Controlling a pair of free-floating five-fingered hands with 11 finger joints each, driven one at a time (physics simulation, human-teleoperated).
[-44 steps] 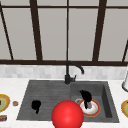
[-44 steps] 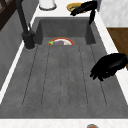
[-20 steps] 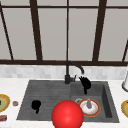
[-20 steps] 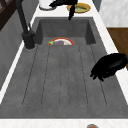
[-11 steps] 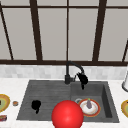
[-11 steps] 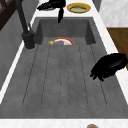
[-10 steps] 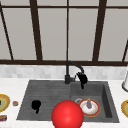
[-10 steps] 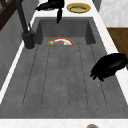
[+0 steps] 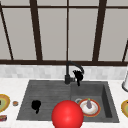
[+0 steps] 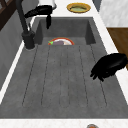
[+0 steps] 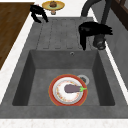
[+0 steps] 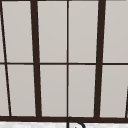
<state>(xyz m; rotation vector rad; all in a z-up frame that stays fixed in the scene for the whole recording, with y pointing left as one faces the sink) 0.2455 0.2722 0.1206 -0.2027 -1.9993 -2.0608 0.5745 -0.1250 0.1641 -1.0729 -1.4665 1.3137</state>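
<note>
A white tabletop [image 9: 10,85] under a dark-framed window [image 12: 67,60] carries a grey sink [image 11: 62,65]. The right hand [image 9: 78,75] hangs beside the black faucet [image 10: 23,25], near its spout, fingers stretched forward and thumb pointing down, gripping nothing. The left hand [image 9: 36,105] hovers over the ribbed drainboard [image 10: 65,75], fingers loosely bent, empty. In the basin below lies a plate [image 11: 56,96] with an eggplant [image 11: 72,88] on it; a red ball [image 9: 67,115] sits at the front. Being so near, the right hand could knock the faucet and swing its spout if it drifts sideways.
</note>
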